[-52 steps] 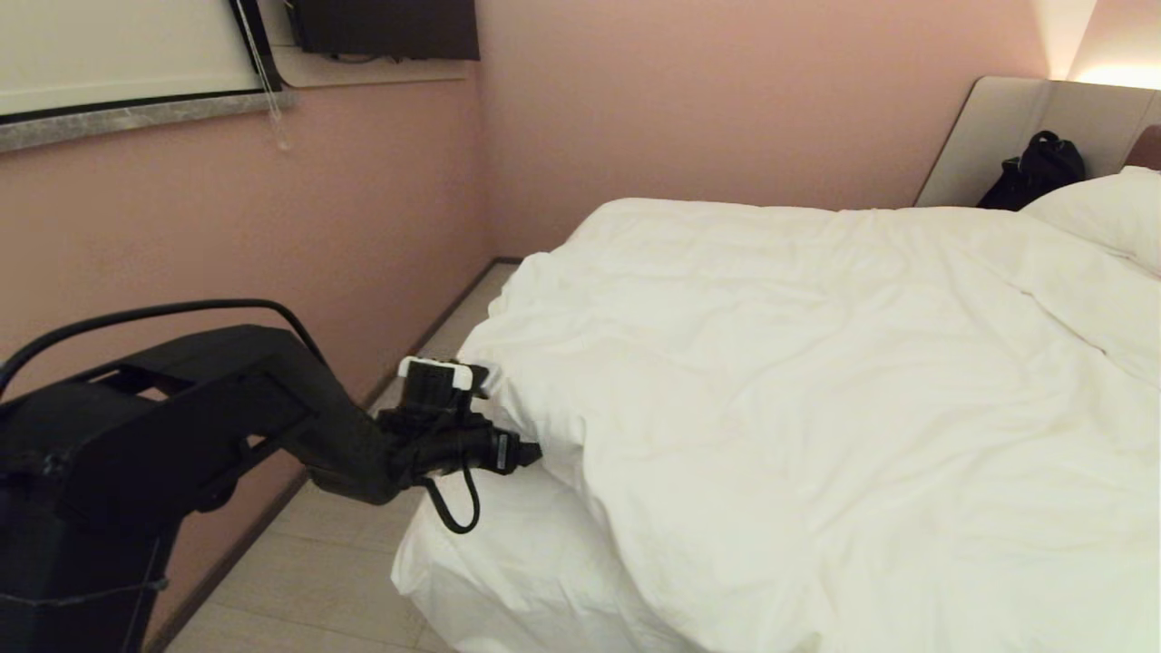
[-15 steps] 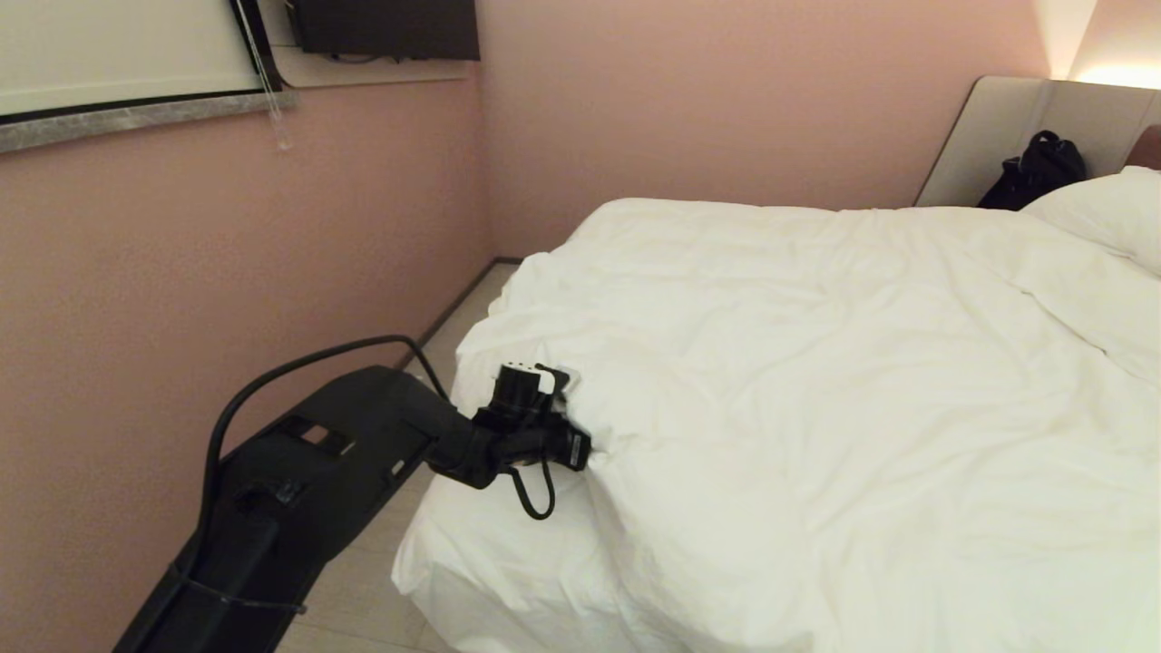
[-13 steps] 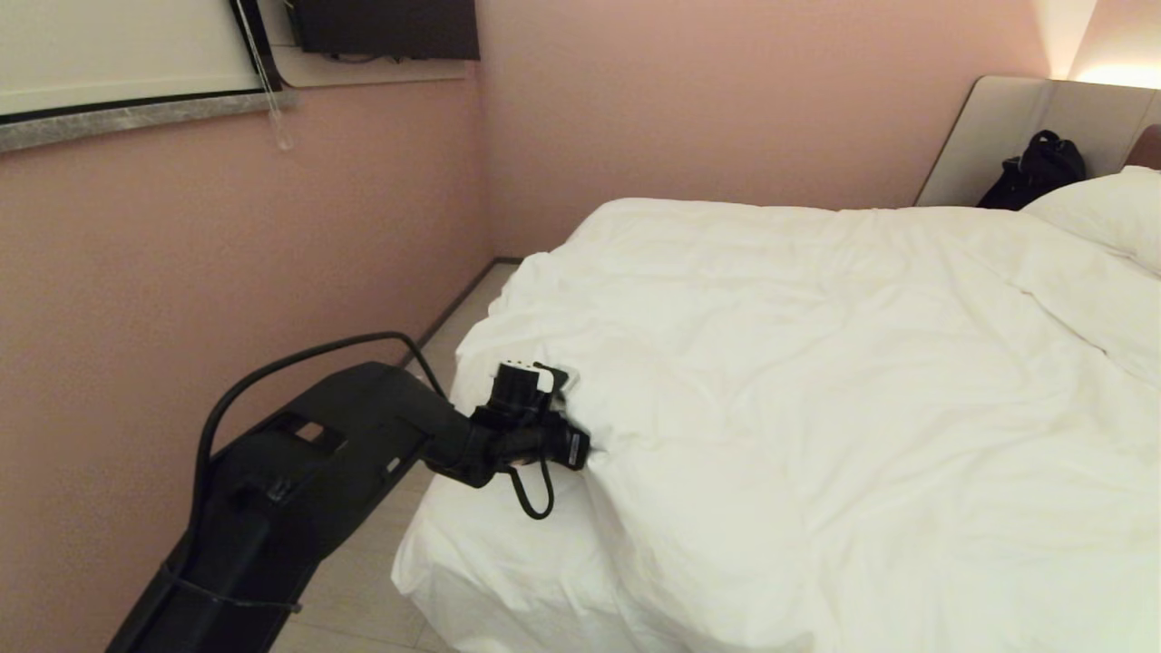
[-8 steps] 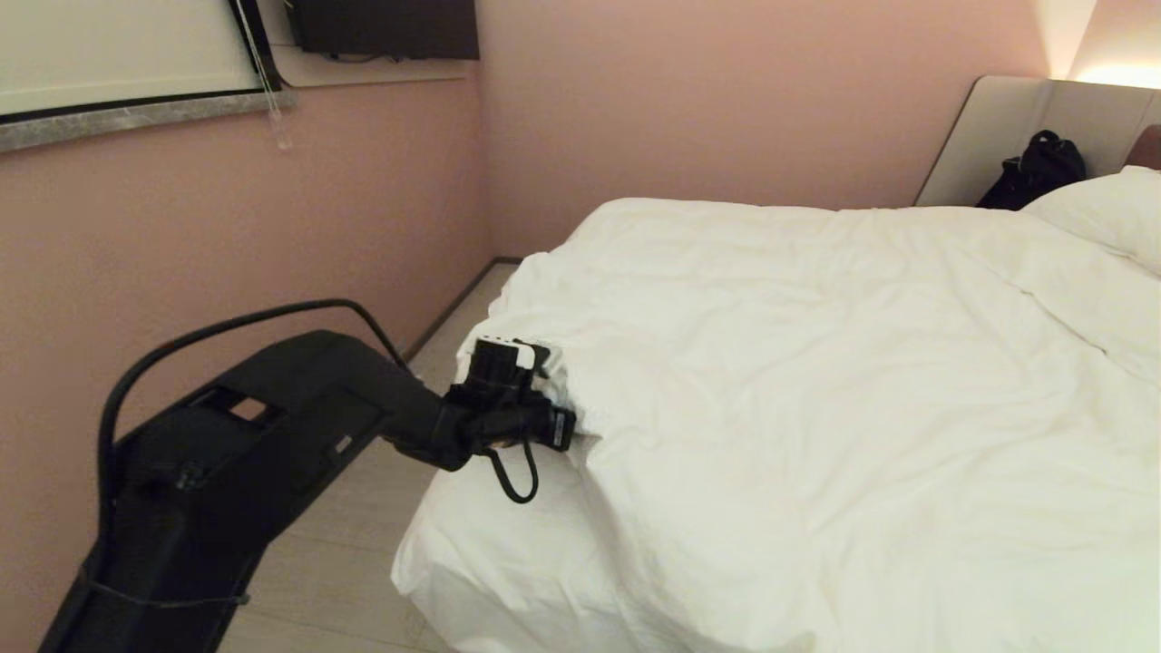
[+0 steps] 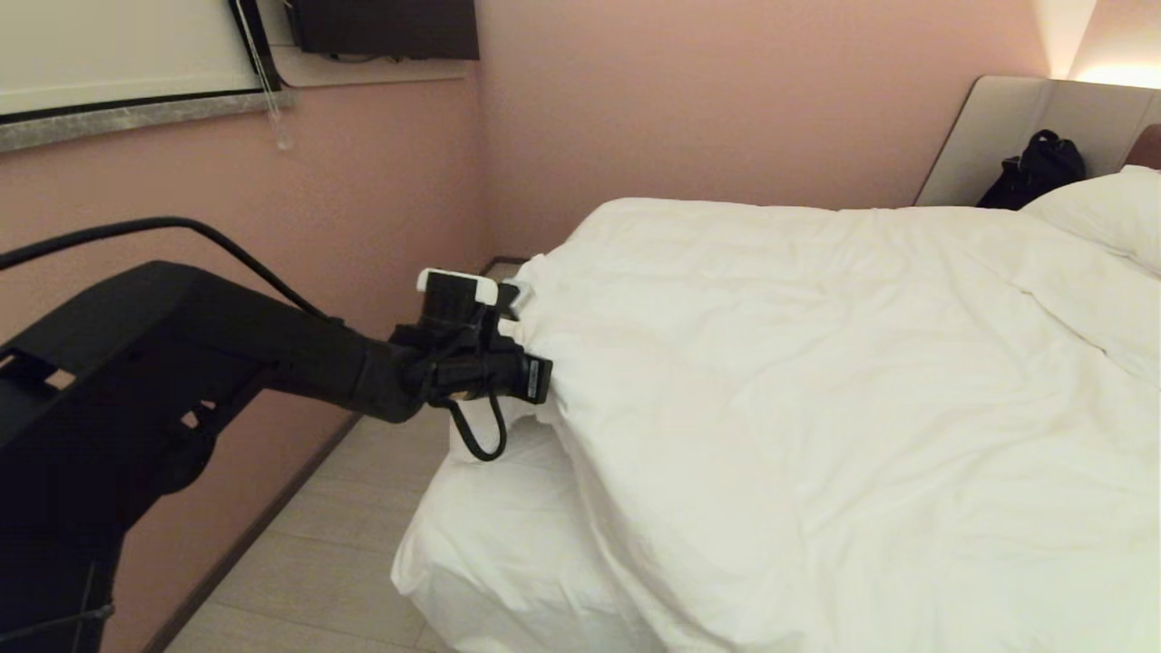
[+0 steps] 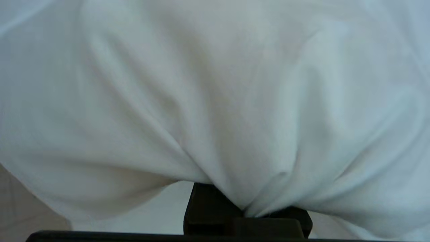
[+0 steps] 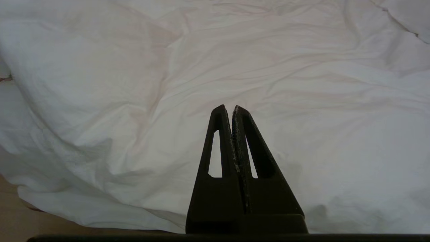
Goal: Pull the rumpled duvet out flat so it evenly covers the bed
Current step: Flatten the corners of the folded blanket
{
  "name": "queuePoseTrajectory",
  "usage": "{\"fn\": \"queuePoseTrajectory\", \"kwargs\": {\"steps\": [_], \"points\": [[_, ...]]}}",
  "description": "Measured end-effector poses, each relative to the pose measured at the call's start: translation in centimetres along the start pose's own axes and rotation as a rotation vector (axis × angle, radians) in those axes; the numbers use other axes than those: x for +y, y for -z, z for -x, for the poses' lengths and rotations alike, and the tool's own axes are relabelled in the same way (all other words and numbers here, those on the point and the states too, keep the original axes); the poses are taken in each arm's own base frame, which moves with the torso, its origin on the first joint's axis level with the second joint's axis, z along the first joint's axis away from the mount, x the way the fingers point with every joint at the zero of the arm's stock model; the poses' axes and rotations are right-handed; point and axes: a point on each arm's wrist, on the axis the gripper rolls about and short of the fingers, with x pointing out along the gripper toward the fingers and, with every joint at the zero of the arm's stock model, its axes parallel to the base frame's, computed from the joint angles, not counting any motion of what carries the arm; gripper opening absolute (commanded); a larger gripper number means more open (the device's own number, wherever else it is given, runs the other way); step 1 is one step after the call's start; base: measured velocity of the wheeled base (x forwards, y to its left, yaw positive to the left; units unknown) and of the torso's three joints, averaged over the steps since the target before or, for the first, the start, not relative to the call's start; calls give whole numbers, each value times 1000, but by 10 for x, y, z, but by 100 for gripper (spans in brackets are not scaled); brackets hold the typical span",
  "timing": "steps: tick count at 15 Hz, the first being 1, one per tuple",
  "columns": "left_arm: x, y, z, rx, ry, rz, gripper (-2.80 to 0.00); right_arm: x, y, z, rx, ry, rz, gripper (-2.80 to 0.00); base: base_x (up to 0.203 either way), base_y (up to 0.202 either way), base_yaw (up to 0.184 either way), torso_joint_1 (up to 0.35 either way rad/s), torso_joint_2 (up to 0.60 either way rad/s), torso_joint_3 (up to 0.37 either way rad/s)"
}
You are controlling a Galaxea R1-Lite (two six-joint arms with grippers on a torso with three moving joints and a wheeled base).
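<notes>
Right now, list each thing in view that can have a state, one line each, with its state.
duvet: wrinkled, edge pinched and lifted at the bed's left side.
bed: near left corner uncovered, sheet showing.
left gripper: shut on the duvet's edge.
right gripper: shut, empty, above the duvet.
pillow: lying at the headboard end.
black bag: resting against the headboard.

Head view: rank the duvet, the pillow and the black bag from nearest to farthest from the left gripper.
1. The duvet: its edge at the bed's left side is pinched in the shut left gripper.
2. The pillow: far right, at the head of the bed.
3. The black bag: behind the pillow, against the headboard; close to the pillow, but slightly farther back.
</notes>
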Motion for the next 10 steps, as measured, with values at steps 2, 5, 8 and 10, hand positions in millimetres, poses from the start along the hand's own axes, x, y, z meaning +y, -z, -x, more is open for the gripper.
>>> {"fn": "queuePoseTrajectory", "kwargs": {"steps": [2, 5, 8, 10], "points": [[3, -7, 7, -13, -12, -31, -280, 0, 0, 0, 0, 0, 0, -280, 0, 0, 0, 0, 0, 0], [4, -6, 13, 40, -20, -37, -280, 0, 0, 0, 0, 0, 0, -280, 0, 0, 0, 0, 0, 0], [5, 4, 14, 137, -68, -23, -280, 0, 0, 0, 0, -1, 0, -280, 0, 0, 0, 0, 0, 0], [6, 13, 13, 217, -101, -15, -280, 0, 0, 0, 0, -1, 0, -280, 0, 0, 0, 0, 0, 0]]}}
